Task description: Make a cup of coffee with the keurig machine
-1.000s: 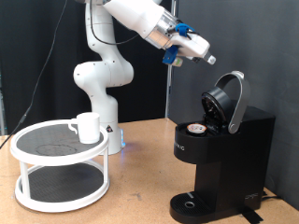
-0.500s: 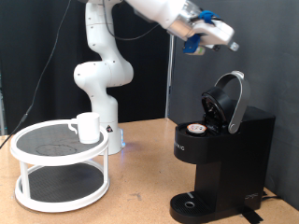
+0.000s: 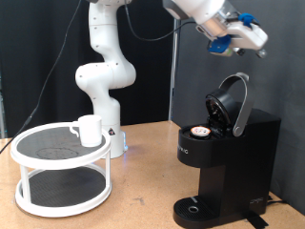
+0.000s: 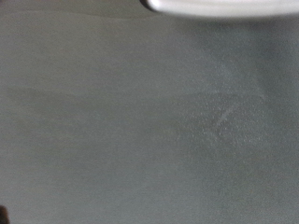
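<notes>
The black keurig machine [image 3: 229,157] stands at the exterior view's right with its domed lid [image 3: 234,103] raised. A small pod [image 3: 198,133] sits in the open holder. The white cup [image 3: 90,130] stands on the top tier of a white round wire stand [image 3: 59,176] at the exterior view's left. My gripper [image 3: 252,42] is high at the exterior view's top right, above and slightly right of the raised lid, apart from it. Nothing shows between its fingers. The wrist view shows only a blurred grey surface and a white curved edge [image 4: 215,6].
The white robot base [image 3: 100,91] rises behind the stand. A wooden table [image 3: 143,191] bears the stand and the machine. A black backdrop and a thin pole [image 3: 174,81] stand behind.
My gripper has moved up and towards the exterior view's right, from left of the raised lid to above it. The cup, pod and lid have not moved.
</notes>
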